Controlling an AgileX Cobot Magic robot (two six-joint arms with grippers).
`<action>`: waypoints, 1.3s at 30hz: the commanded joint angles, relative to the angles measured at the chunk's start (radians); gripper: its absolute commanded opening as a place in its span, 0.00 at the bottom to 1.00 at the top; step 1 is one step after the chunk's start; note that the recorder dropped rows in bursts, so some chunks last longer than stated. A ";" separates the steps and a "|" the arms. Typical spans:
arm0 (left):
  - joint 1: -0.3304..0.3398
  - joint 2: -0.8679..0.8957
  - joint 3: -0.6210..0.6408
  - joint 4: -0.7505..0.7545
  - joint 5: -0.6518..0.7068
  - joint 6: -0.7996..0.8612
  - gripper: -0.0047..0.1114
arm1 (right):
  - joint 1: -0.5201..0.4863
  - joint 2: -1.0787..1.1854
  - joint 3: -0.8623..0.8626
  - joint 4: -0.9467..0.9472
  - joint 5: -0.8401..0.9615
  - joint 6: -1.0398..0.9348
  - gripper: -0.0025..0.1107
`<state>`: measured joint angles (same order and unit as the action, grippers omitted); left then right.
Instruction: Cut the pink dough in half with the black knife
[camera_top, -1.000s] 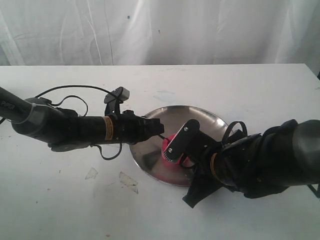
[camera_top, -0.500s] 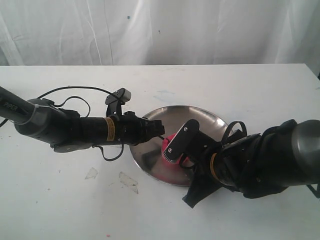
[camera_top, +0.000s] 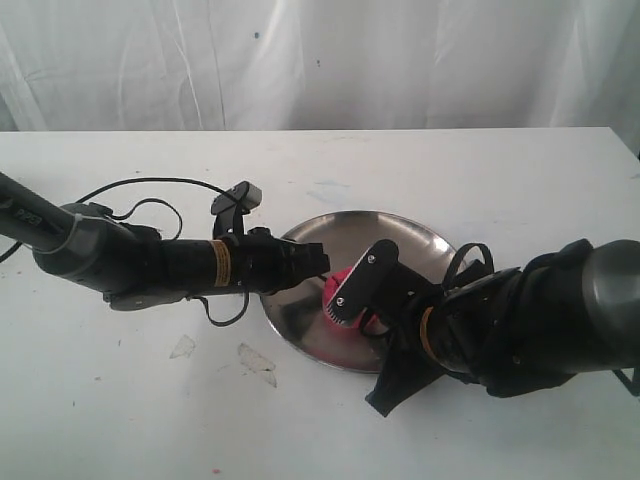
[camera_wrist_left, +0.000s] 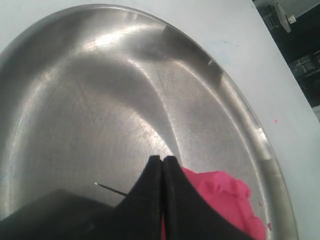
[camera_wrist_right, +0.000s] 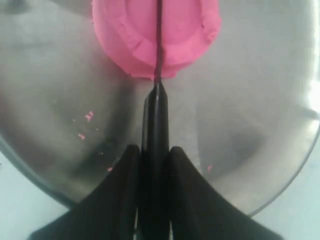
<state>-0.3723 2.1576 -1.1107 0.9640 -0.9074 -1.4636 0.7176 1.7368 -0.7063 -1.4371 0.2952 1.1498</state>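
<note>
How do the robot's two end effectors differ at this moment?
The left end effector is shut on nothing; the right end effector is shut on the black knife. The left one sits right beside the pink dough; the right one stands back, only the blade crossing the dough. Both are black and over the steel plate.

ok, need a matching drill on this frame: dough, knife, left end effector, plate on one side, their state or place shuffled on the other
Things:
1. pink dough
2. black knife
3. left end effector
4. steel plate

State or place:
A. clamped in the right end effector
B. shut, nothing between its fingers
C. on the white table, under the dough
D. blade pressed in across its middle

Pairs: 1-D, 2-A, 3-B, 4-C
</note>
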 joint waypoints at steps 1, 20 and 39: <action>-0.011 0.012 0.004 0.076 0.035 0.002 0.04 | 0.000 0.014 -0.003 0.034 -0.005 0.007 0.02; -0.013 0.019 0.004 0.143 0.120 0.002 0.04 | 0.000 -0.012 -0.014 0.032 0.003 -0.003 0.02; -0.009 -0.041 -0.043 0.180 0.140 0.022 0.04 | 0.000 0.020 -0.014 0.050 0.042 -0.003 0.02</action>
<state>-0.3740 2.1298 -1.1519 1.1243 -0.7948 -1.4473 0.7193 1.7543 -0.7140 -1.3911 0.2950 1.1379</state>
